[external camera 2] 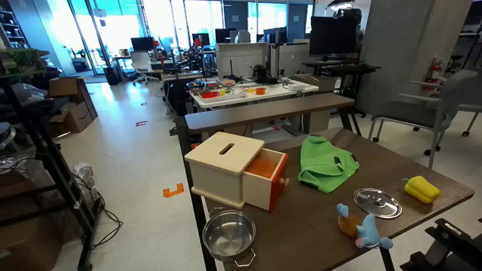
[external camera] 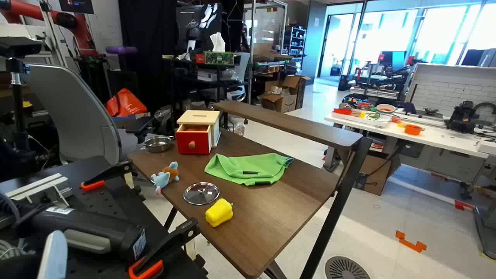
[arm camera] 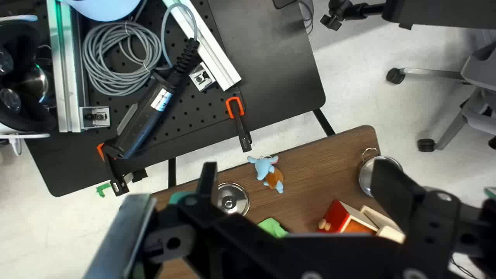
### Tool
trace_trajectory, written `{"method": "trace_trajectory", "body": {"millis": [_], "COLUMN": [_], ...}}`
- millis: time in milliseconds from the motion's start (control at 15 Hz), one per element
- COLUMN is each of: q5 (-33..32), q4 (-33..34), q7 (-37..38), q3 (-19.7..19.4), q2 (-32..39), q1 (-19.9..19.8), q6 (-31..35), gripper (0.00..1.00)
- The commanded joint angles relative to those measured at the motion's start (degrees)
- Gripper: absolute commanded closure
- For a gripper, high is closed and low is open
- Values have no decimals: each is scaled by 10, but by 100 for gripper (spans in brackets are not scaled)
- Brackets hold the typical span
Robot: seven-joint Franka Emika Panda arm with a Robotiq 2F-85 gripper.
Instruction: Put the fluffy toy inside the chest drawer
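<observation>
The fluffy toy is a small plush with a pale blue head and limbs and a brown body. It lies at the table's edge in both exterior views (external camera: 162,179) (external camera 2: 369,230), its head at the edge. The chest drawer is a light wooden box with a red drawer front and a round knob (external camera: 193,142) (external camera 2: 222,184). Its drawer is partly pulled out, with an orange inside. In the wrist view my gripper (arm camera: 296,170) is open and empty, high above the table. The toy (arm camera: 264,167) and the partly hidden chest drawer (arm camera: 336,217) show between its fingers. The exterior views do not show the gripper.
A metal pot (external camera 2: 229,235) stands beside the chest. A green cloth (external camera: 248,167), a shiny lid (external camera: 201,193) and a yellow pepper (external camera: 219,212) lie on the brown table. A raised shelf (external camera: 286,122) runs along one side. A black table with clamps (arm camera: 240,124) adjoins the toy's side across a gap.
</observation>
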Motion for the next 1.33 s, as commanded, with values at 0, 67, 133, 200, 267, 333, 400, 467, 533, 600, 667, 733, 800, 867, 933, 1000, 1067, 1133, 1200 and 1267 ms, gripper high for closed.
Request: {"method": "trace_trajectory", "body": {"millis": [0,67,133,200,267,333,400,467,533,600,667,733,800,867,933,1000,1067,1133,1200,1267], "q5": [0,7,3,-4,-10,-16,-24,-37,-47,-59,-74,-87,-104,-123,-140,-154,-173,-190,-210,-231], "q4": [1,-10,-15,-27,-37,-48,-59,-69,-75,-80,-84,-86,-90,-93,-93,-94,-95,-94,-93,-91], "q7": [0,17,13,10,8,9,15,24,30,37,45,53,65,76,85,92,98,107,118,130], "q3": [0,0,-1,1,2,5,7,11,11,11,11,9,8,6,2,-4,-10,-17,-24,-33], "q2": [0,1,5,14,25,40,52,69,91,119,145,177,204,235,266,298,331,360,388,413], "q1": [0,-9,-10,-12,-15,-17,-19,-23,-24,-26,-28,-29,-29,-30,-28,-25,-22,-18,-13,-6], "q6": [-1,28,39,62,83,105,128,159,179,203,231,258,287,317,337,358,383,407,431,453], "gripper": [0,0,0,0,0,0,0,0,0,0,0,0,0,0,0,0,0,0,0,0]}}
